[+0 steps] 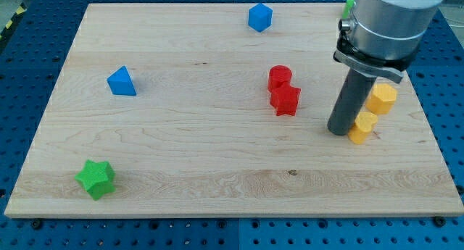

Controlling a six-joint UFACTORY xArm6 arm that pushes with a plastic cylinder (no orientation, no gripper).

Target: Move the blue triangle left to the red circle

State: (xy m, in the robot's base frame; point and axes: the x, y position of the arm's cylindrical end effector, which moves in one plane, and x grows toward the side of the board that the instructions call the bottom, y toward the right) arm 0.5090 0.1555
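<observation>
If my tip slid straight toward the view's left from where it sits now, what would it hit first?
Most likely the red star, just left of my tip, though it sits slightly higher in view, so the tip might slip below it. The yellow block lies on its right.

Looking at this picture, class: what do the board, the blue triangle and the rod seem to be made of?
Board: pale wood, matte, with grain lines and small knots showing.
Blue triangle: probably moulded plastic, uniform colour, smooth faces with a slight sheen.
Rod, ending at my tip: dark and smooth, metal or plastic; the picture cannot settle which.
</observation>
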